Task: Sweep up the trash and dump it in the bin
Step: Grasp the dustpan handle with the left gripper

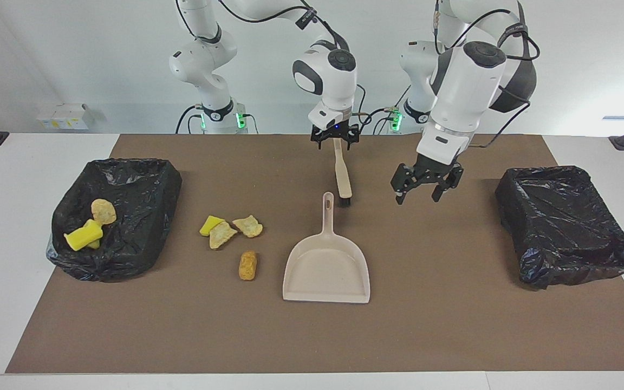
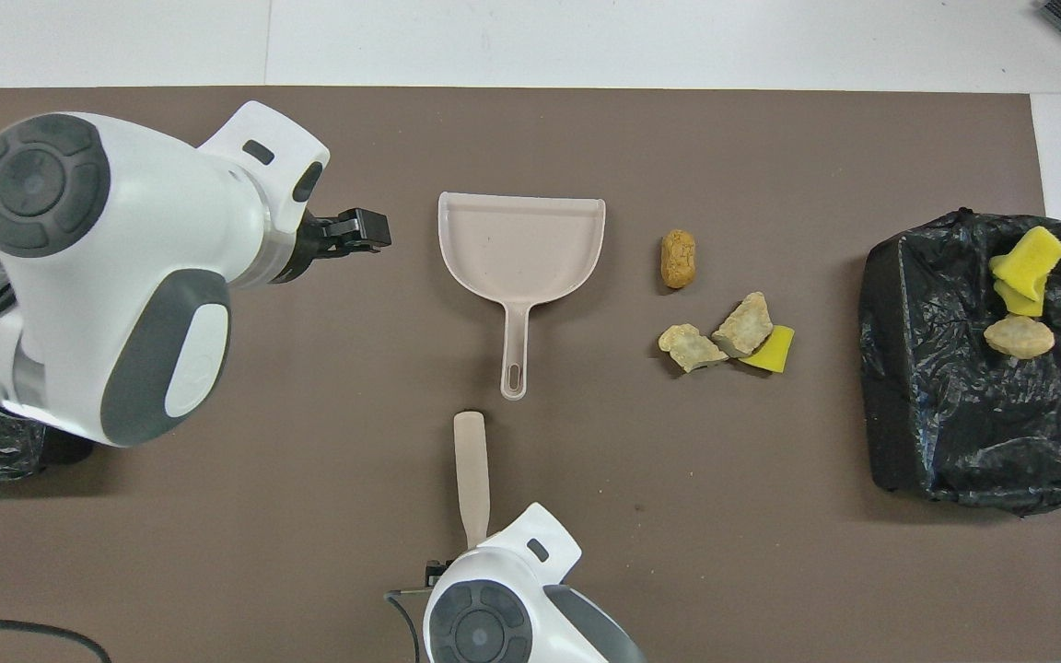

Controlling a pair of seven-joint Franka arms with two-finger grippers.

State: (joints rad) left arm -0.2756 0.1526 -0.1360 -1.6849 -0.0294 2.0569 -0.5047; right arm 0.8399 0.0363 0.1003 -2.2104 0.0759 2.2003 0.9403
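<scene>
Nearest the robots: right gripper [image 1: 335, 136] sits over the middle of the brush [image 1: 343, 179], where the handle begins, jaws spread wide to either side of it; can't tell if it touches. The brush lies flat on the mat, black bristles at the end away from the robots. That end sits just beside the tip of the dustpan [image 1: 327, 271] handle.

Left gripper [image 1: 423, 187] hangs in the air, jaws wide, nothing in them. It is over bare mat between the dustpan and the second bin [image 1: 566, 227] at the left arm's end.

Dustpan is mid-mat, handle toward the robots, open mouth away.

Trash scraps [image 1: 231, 233] are loose on the mat beside the dustpan, toward the right arm's end. A yellow chunk and two tan bits are bunched together. One golden-brown bit lies apart, farther out, level with the pan. Nothing stands between the scraps and the pan.

More trash lies in the bin [image 1: 128, 165] at the right arm's end: yellow chunks and a tan piece. Both bins are black-lined, one at each end.

Brown mat [image 1: 453, 330] covers most of the white table [image 1: 19, 162]. Plain pale wall at the robots' end.

Farthest out: open mat from the pan mouth to the mat's edge, then a white table strip.
</scene>
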